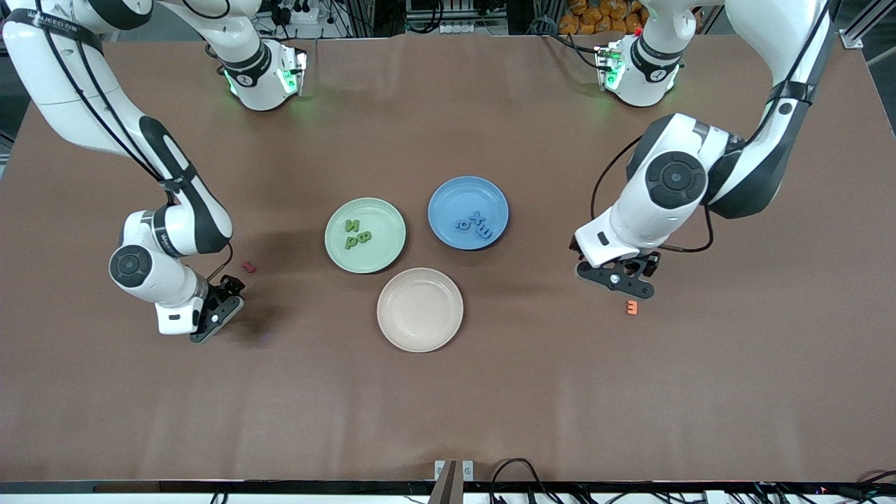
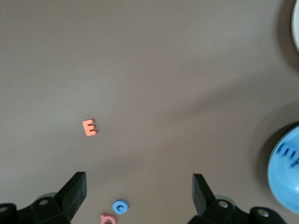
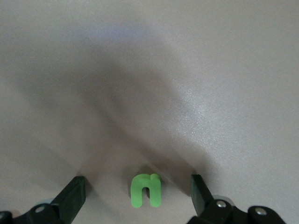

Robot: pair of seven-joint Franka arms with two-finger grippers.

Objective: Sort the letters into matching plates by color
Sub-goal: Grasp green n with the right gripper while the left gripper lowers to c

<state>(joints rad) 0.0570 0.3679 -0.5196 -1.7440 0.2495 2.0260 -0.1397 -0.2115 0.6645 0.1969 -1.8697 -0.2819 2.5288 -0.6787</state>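
Counter (image 1: 448,392): brown, matte, carrying three plates near its middle.

Green plate (image 1: 365,235): pale green, holding three green letters (image 1: 355,234) lying flat. It sits toward the right arm's end of the group.

Blue plate (image 1: 468,212): just beside the green plate, toward the left arm's end, holding three blue letters (image 1: 477,223). Its rim also shows in the left wrist view (image 2: 285,170).

Beige-pink plate (image 1: 420,309): nearer the front camera than the other two, with nothing in it.

Orange letter E (image 1: 631,306): lying flat on the bare counter toward the left arm's end, well apart from the plates (seen also from the left wrist (image 2: 89,127)).

Small blue letter (image 2: 120,206) and pink letter (image 2: 108,218): on the counter close together, visible only from the left wrist, between the claw's fingers.

Red letter (image 1: 248,267): on the counter toward the right arm's end, apart from the green plate.

Green letter n (image 3: 145,190): on the counter, between the fingers of the right claw in the right wrist view.

Left claw (image 1: 616,278): high over the counter near the orange E, fingers spread, pinching nothing.

Right claw (image 1: 218,310): low over the counter near the red letter, fingers spread wide either side of the green n, not touching it.
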